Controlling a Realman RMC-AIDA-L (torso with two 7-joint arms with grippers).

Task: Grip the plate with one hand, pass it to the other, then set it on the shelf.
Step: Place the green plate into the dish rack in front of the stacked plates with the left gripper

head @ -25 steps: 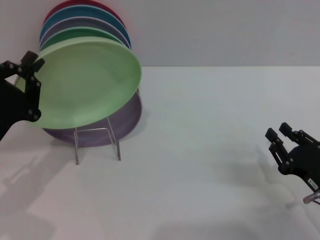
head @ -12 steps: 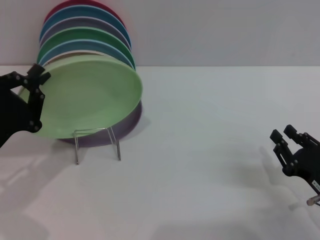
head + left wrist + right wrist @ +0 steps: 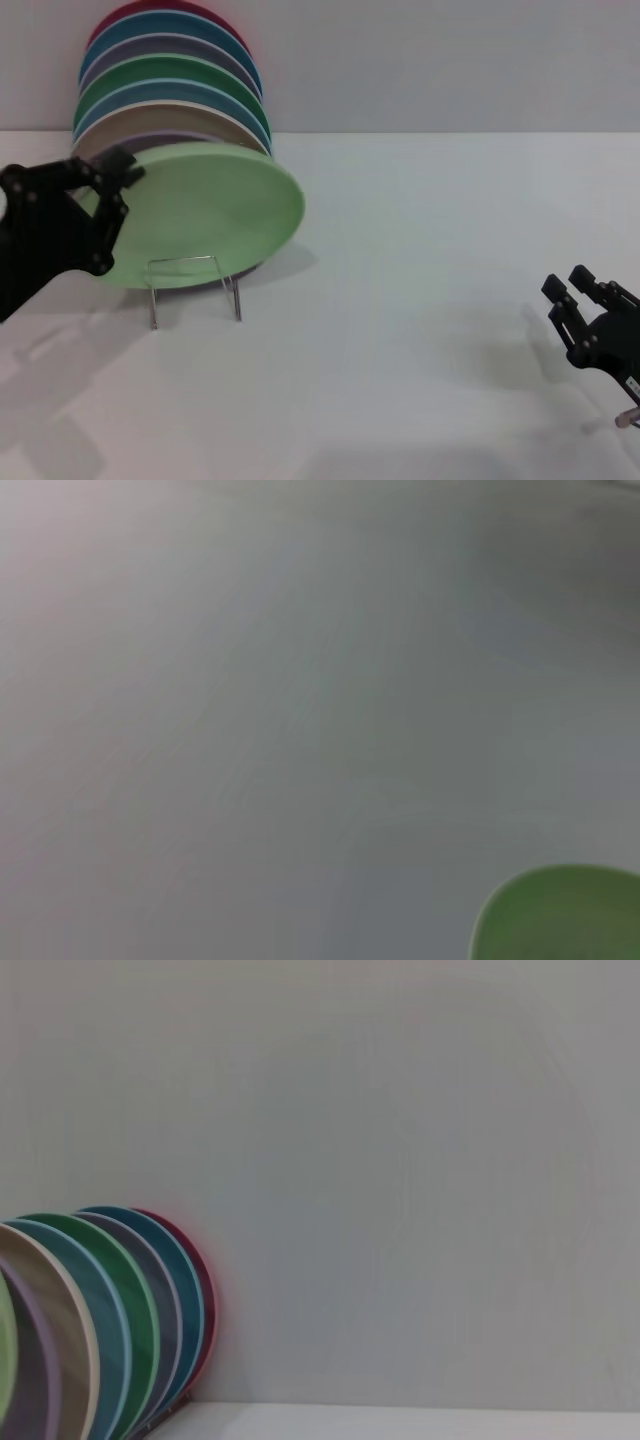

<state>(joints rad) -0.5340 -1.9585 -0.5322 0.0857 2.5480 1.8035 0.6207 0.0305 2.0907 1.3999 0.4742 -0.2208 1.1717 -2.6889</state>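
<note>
L gripper [image 3: 105, 195] is at the left side of the head view, jaws closed on the near-left rim of the pale lime-green plate [image 3: 205, 210]. Plate is tipped forward, still steeply tilted, off the bench [image 3: 420, 300] and over the thin metal wire shelf [image 3: 195, 285]; can't tell if its underside touches the shelf's front bracket. Behind it, the rest of the stack [image 3: 170, 90] leans upright against the back wall: beige, blue, darker green, lilac, teal, red rims showing one behind another. L wrist view shows only a blurred grey surface w/ a bit of the plate's green edge [image 3: 560, 915] in one corner. R gripper [image 3: 585, 305] sits low at the right, well apart from plate and shelf, jaws parted a little, holding nothing. R wrist view looks at the wall and the leaning plates [image 3: 110, 1310]
</note>
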